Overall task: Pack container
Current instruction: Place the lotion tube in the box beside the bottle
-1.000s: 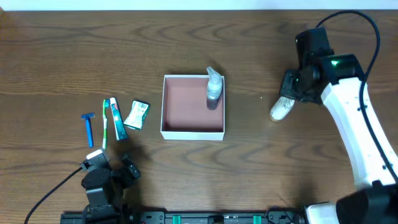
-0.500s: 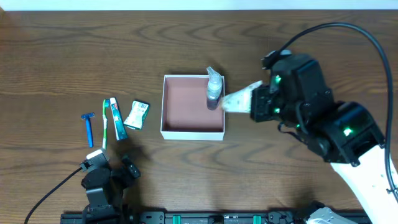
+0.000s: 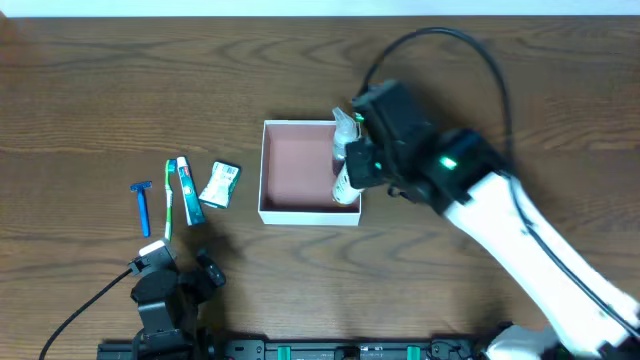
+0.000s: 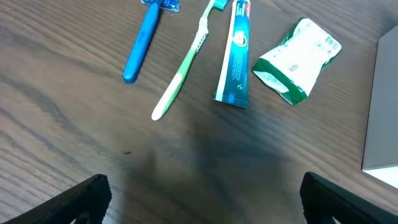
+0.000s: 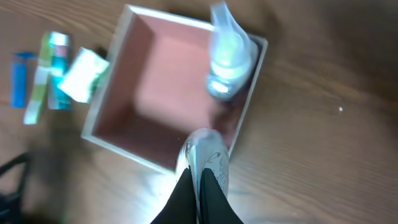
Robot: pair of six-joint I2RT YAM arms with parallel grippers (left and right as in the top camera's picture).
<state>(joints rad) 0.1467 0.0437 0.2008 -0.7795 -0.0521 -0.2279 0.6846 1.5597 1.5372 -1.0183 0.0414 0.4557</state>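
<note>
Overhead: the right arm is reaching over the container (image 3: 296,165), which is sitting mid-surface. The right end effector (image 3: 360,168) is hanging over the container's right wall, carrying a white tube (image 3: 345,186) whose lower end is pointing at the near-right corner. 1 spray bottle (image 3: 345,135) is already inside, at the far-right corner. 4 items are still lying out on the surface (image 3: 120,90), left of the container: razor (image 3: 143,206), toothbrush (image 3: 168,207), toothpaste (image 3: 188,194) and sachet (image 3: 220,185). The left end effector (image 3: 176,280) is sitting low near the front edge, just short of them.

Left wrist: the left end effector's fingers are wide apart and holding nothing, with the razor, toothbrush, toothpaste and sachet in a row ahead. The container's white wall is just showing at the right edge.

Right wrist: the fingers (image 5: 186,196) are clamped together on the white tube, which is sitting right over the near rim, beside the bottle. I can't tell whether it is touching the rim.

My read: this is step 2, placing the tube. The next move needs a small shift inward, clear of the rim and the bottle, then a release. After that, the left arm is best placed for the 4 remaining items.
</note>
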